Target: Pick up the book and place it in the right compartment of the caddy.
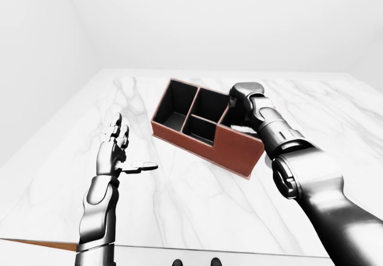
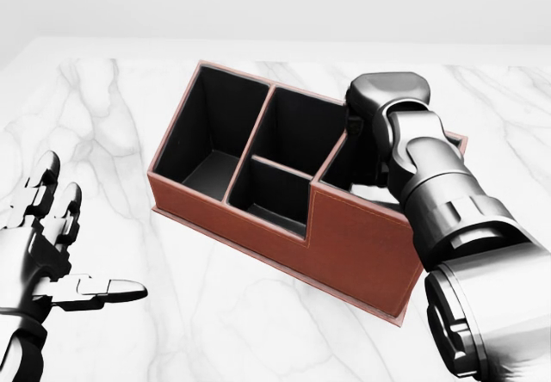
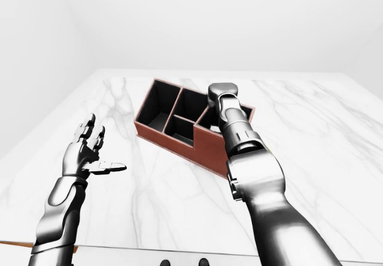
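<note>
1 caddy [image 2: 357, 244] with 4 compartments, 1 marble table [image 1: 197, 200], 2 robot hands: left hand [image 2: 47, 236], right hand [image 2: 387, 98].

- No text, label, brand, number or sign can be read in any view.
- The caddy [image 2: 344, 244] has plain brown walls without lettering.
- The marble table [image 1: 197, 212] shows only grey veining.

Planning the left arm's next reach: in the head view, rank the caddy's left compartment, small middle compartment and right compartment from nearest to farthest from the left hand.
From the left hand, at the view's lower left:
1. Left compartment, nearest, on the caddy's left end.
2. Small middle compartment, farther right.
3. Right compartment, farthest, with the right hand over it.
</note>
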